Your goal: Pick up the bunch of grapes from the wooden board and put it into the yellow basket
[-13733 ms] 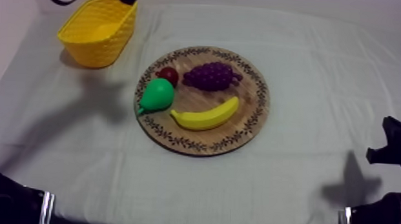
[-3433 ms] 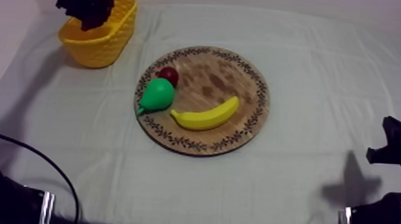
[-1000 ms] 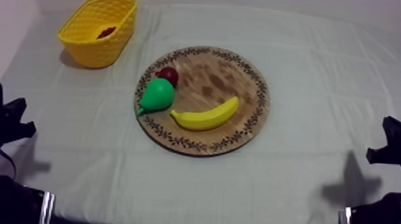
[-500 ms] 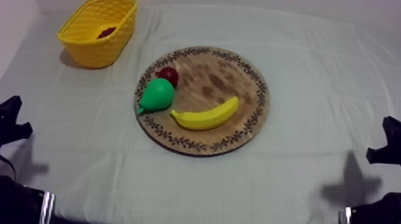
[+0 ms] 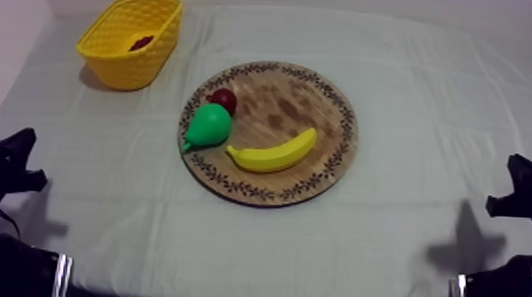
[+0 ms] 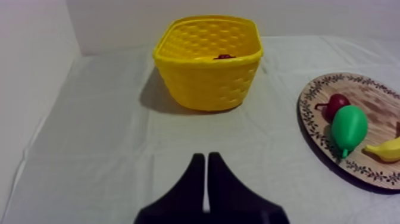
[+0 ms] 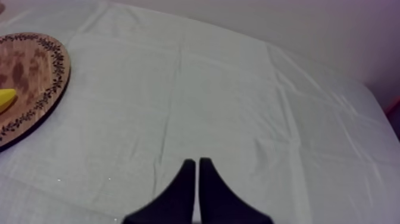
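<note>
Though mostly hidden behind the rim, glimpsed as a dark patch: bunch of grapes (image 5: 141, 43), down inside the yellow basket (image 5: 123, 67) at the far left corner of the table (image 5: 402, 242). Well apart from the basket, toward the middle of the cloth, the wooden board (image 5: 297, 104), carrying a small red fruit (image 5: 224, 99) touching the pear (image 5: 209, 126), with the banana (image 5: 274, 150) just beside them. Left hand (image 6: 206, 156) clenched to a narrow wedge on nothing, low over the cloth and pointing at the basket. Right hand (image 7: 194, 161) likewise clenched, holding nothing, over plain cloth with the board's rim off to one side.
</note>
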Action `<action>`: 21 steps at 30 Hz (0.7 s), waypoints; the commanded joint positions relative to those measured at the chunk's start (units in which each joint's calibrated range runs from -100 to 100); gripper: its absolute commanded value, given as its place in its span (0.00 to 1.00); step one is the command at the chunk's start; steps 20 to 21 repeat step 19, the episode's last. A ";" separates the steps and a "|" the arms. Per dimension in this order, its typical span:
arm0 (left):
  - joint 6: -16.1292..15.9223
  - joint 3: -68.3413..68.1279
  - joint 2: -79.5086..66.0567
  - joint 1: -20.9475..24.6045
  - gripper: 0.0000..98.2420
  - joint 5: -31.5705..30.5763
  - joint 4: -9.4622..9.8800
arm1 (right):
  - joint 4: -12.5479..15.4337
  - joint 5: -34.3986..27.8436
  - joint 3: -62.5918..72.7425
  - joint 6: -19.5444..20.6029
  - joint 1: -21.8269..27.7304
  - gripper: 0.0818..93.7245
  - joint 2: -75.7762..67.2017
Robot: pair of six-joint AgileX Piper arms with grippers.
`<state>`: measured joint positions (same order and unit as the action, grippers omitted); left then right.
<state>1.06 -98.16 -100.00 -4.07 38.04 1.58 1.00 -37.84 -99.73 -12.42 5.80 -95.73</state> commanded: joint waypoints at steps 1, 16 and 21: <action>0.08 0.04 0.00 -0.05 0.00 0.08 -0.05 | 0.00 0.02 -0.04 -0.01 0.02 0.00 -0.02; 0.19 0.06 0.00 -0.09 0.00 0.13 -0.32 | 0.00 0.02 -0.04 -0.01 0.02 0.00 -0.02; 0.42 0.06 0.00 -0.09 0.00 0.13 -0.20 | 0.00 0.02 -0.04 -0.01 0.02 0.00 -0.02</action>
